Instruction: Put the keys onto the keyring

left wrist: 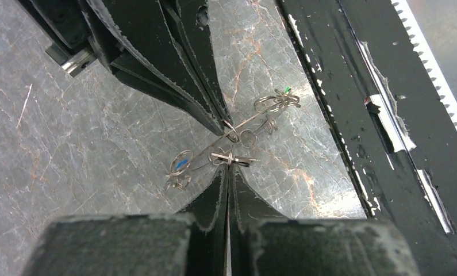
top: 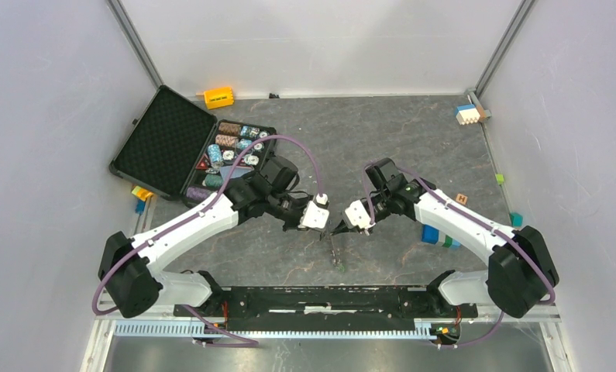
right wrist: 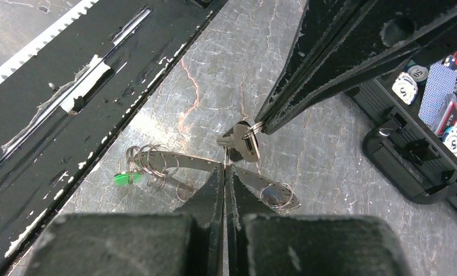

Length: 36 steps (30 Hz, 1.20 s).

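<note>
Left hand [left wrist: 228, 175]: clenched, pinching the silver key [right wrist: 240, 141] at its small loop.
Right hand [right wrist: 225, 172]: clenched on the keyring [right wrist: 185, 163], tip to tip with the left hand.
Keyring: thin metal strip with wire loops at both ends, at the centre of the top view, over the counter [top: 413, 147].
Green key [right wrist: 122, 178]: at the lower-left loops in the right wrist view.
Blue key [left wrist: 181, 164]: at the opposite end of the strip.

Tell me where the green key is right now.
In the right wrist view the green key hangs in the air at lower left, against a cluster of wire rings, between the right gripper and the black base rail.
</note>
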Tool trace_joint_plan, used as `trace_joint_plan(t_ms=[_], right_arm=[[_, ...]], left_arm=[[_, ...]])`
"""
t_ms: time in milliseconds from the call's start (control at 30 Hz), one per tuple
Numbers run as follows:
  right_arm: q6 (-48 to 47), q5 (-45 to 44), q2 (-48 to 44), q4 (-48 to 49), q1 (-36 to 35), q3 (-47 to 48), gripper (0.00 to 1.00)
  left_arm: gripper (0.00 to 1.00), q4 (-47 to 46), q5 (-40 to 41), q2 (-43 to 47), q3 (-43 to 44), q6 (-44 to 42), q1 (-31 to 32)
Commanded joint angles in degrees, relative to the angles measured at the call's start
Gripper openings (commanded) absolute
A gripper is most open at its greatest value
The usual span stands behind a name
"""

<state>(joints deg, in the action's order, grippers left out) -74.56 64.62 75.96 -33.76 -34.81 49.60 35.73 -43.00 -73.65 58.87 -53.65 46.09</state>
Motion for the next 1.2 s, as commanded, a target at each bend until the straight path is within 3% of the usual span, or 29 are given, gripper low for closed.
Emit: trace_joint_plan(t_ms=[0, 467, 933, 1167], right_arm=[[-6.2, 1.3, 0.3, -3.4, -0.5, 1.0, 0.0], [-13.6, 4.2, 0.2, -6.3, -0.8, -0.4, 0.0], [-13.4, 8.2, 3.3, -8.7, -0.2, 1.8, 0.0], [-9.2, 8.6, 2.8, -6.2, 0.7, 2.0, 0.0]], left_arm=[[0.02, 0.7, -2.3, -0.4, 2.9, -5.2, 0.6], [0.02, -2.5, -0.7, -1.0, 1.4, -6.5, 1.8], [0.02, -2.5, -0.1, 2.4, -2.6, -12.7, 2.5], [0.02, -2.5, 2.0, 4.6, -2.9, -11.0, 2.5]])
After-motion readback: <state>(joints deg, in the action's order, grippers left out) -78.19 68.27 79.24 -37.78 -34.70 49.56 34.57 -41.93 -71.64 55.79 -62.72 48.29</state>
